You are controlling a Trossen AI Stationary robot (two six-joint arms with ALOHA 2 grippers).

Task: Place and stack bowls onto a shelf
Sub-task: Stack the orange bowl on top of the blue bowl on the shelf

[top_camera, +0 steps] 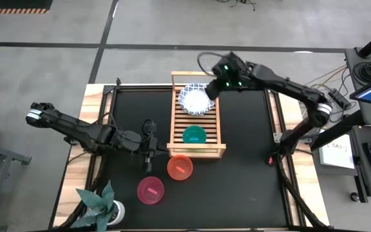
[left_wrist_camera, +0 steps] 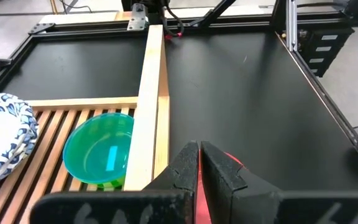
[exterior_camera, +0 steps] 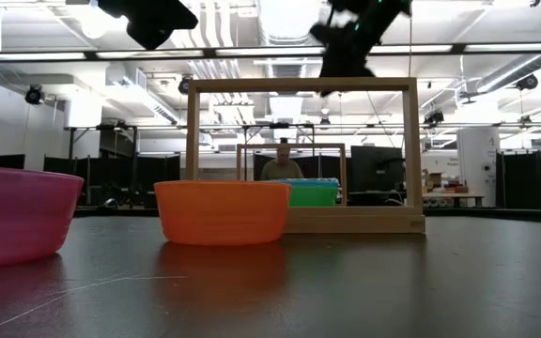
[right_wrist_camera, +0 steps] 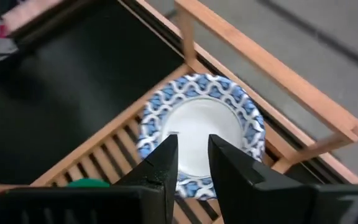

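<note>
Two bowls left on the mat, the orange one (top_camera: 180, 167) and the magenta one (top_camera: 151, 191). The shelf (top_camera: 175, 138) already holds the white stack (top_camera: 194, 98) and the nested green/teal bowls (top_camera: 194, 135). Right gripper (top_camera: 209, 91) hovers over the white stack, jaws slightly apart, empty. Left gripper (top_camera: 149, 156) sits beside the orange bowl, jaws nearly together.

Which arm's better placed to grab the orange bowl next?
Probably left. The left gripper sits right beside the orange bowl on the mat, while the right gripper hovers over the blue-rimmed bowls at the shelf's far end.
</note>
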